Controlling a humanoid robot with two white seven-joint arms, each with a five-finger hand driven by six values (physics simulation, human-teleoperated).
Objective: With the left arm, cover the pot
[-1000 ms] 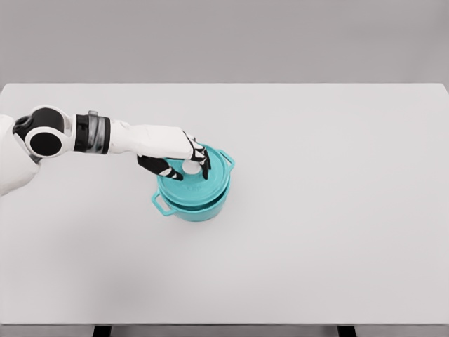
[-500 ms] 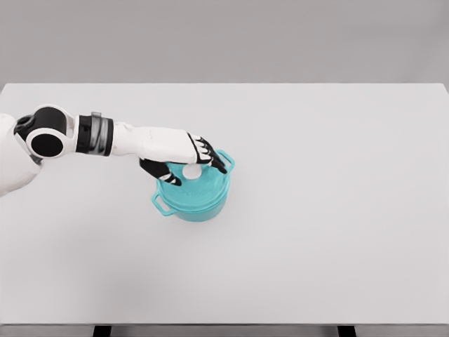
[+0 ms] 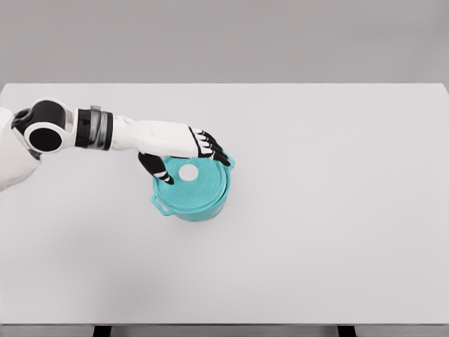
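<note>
A teal pot (image 3: 191, 207) with two side handles stands on the white table (image 3: 330, 210), left of the middle. Its teal lid (image 3: 200, 186) sits askew on the rim, shifted to the left, and the lid's white knob (image 3: 188, 172) shows in full. My left hand (image 3: 186, 158) hovers over the lid's far left edge with the fingers (image 3: 210, 149) spread above the back rim and the thumb (image 3: 156, 168) hanging at the left side. It holds nothing. The left arm reaches in from the left edge. No right arm shows.
Beyond the pot, only the table's far edge (image 3: 224, 84) and its front edge (image 3: 224, 323) bound the surface.
The hand let go of the lid's knob and its fingers opened. The lid settled askew on the pot. The hand stayed roughly in place, its spread fingers uncovering the knob.
</note>
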